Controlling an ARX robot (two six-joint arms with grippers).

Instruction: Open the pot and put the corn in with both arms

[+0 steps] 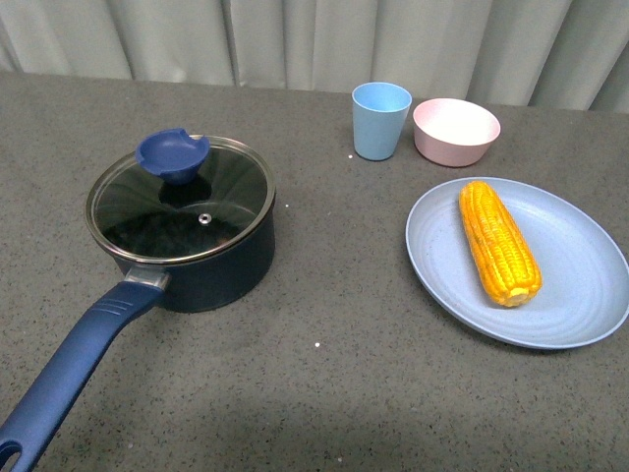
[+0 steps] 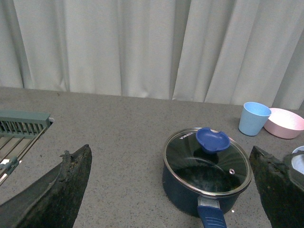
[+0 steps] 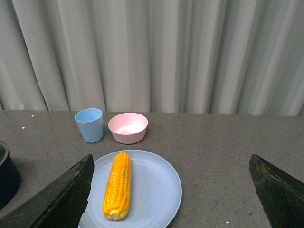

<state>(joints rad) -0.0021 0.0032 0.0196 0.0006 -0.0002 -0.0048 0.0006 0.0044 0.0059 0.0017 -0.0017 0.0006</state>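
Grey curtains [image 1: 295, 39] are hanging behind the table [image 1: 344, 393]. Spread wide, the left gripper [image 2: 169, 148] is hovering with the lidded pot [image 2: 178, 190] sitting just ahead; the right gripper [image 3: 171, 156] is gaping too, corn [image 3: 118, 185] lying on a plate [image 3: 156, 190] ahead.

left gripper [image 2: 169, 148]: only its two fingers [image 2: 56, 190] show, the rest out of frame. dark grey-black wedges narrowing to blunt tips; surface rough and pitted, brownish flecks, inner edges ragged and crumbly. right gripper [image 3: 171, 156]: fingers [image 3: 61, 199] of the same wedge shape, dark olive-black, matte, smoother skin, faint grain; the inner edge of one is finely notched near its tip.
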